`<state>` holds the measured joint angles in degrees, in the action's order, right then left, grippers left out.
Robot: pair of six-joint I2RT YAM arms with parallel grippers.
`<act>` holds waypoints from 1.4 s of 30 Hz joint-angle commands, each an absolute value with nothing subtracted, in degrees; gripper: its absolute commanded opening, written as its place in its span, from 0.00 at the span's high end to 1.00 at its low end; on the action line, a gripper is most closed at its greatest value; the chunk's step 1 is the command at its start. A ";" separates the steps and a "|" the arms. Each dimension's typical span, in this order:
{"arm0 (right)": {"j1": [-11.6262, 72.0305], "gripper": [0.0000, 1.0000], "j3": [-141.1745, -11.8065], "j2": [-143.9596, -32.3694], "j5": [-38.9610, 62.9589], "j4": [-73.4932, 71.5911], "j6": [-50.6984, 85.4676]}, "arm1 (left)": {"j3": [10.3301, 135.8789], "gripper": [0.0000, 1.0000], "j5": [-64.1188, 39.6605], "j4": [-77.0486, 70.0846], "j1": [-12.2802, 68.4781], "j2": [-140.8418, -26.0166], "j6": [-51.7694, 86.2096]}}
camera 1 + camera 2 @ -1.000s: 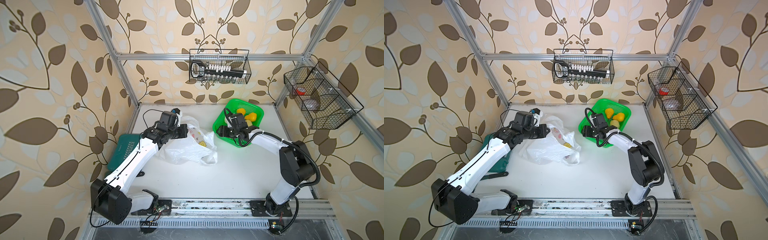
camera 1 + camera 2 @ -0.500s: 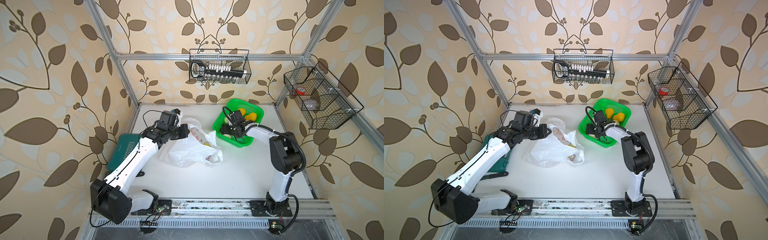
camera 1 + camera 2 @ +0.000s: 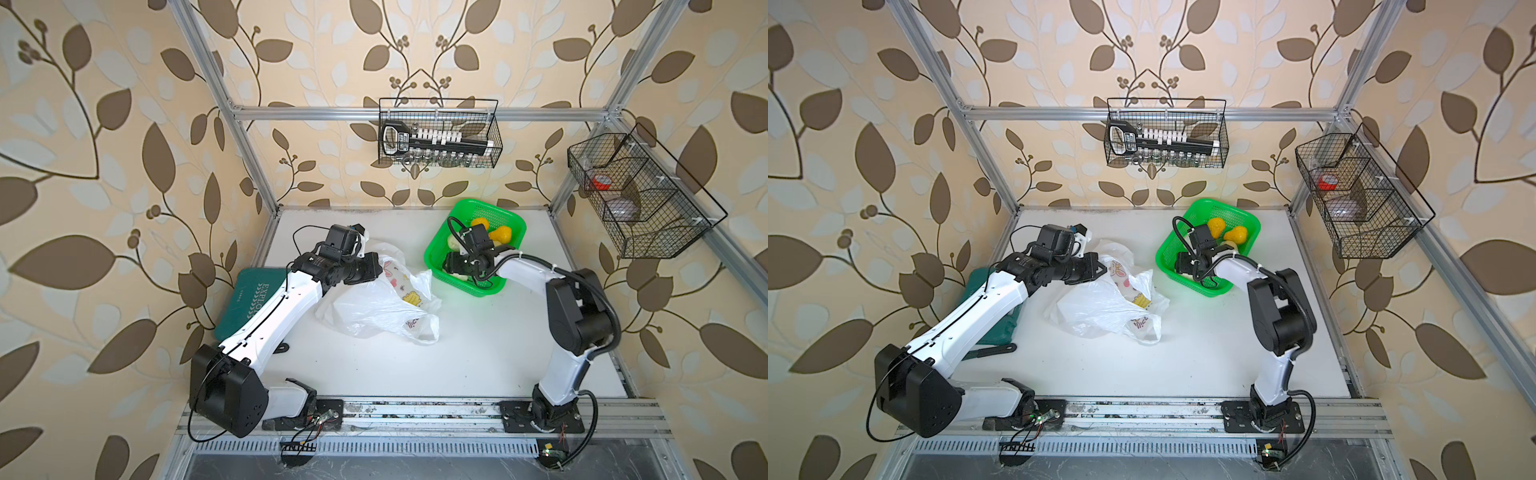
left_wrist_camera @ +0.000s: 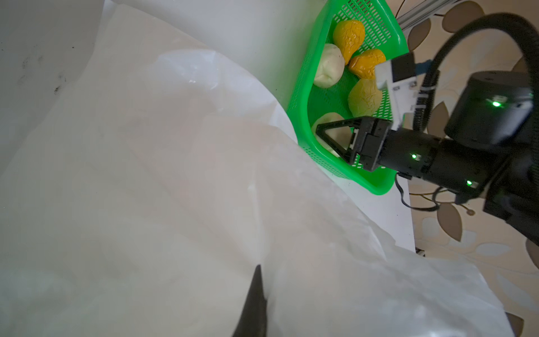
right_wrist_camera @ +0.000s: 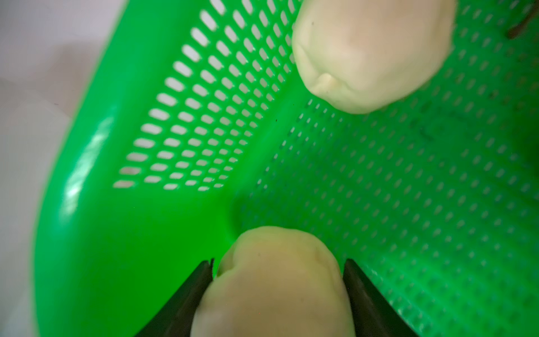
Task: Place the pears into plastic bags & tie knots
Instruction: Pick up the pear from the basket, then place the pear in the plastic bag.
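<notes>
The white plastic bag [image 3: 374,307] with a cartoon print lies crumpled mid-table, seen in both top views [image 3: 1100,307]. My left gripper [image 3: 374,270] is shut on its far edge; in the left wrist view the bag [image 4: 175,175] hides all but one fingertip [image 4: 257,280]. My right gripper [image 5: 277,262] reaches into the green basket [image 3: 515,224] and is shut on a pale pear [image 5: 277,291]. Another pale pear [image 5: 370,52] lies further in. Two orange pears [image 3: 481,223] [image 3: 500,235] sit at the basket's far end. No knot shows.
A dark green mat [image 3: 249,299] lies under my left arm by the left wall. Wire baskets hang on the back wall [image 3: 438,133] and the right wall [image 3: 640,195]. Aluminium frame posts stand at the table's corners.
My right gripper has gone lower into the basket and its jaws have come in onto the pale pear. The bag has shifted a little to the right.
</notes>
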<state>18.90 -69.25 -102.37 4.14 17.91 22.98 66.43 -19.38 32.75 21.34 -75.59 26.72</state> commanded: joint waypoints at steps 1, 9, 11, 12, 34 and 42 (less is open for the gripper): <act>19.37 0.56 -65.08 -90.02 5.82 16.97 25.20 | 66.30 1.00 -19.93 31.23 21.43 -75.21 27.33; 30.05 0.57 -59.65 -65.46 10.47 21.43 30.00 | 66.57 1.00 -18.95 31.12 21.45 -76.09 27.84; 35.54 0.57 -60.48 -62.98 10.64 21.54 32.22 | 66.82 1.00 -18.81 31.05 21.45 -76.32 28.01; 38.33 0.57 -60.99 -62.46 10.36 21.62 33.11 | 66.97 1.00 -18.92 30.87 21.45 -76.40 28.07; 41.66 0.58 -74.44 -96.77 10.11 11.14 29.67 | 65.17 1.00 -23.94 31.07 21.45 -72.40 26.34; 44.69 0.22 -82.65 -103.35 13.44 17.03 26.06 | 64.36 1.00 -24.45 28.79 21.45 -74.15 27.06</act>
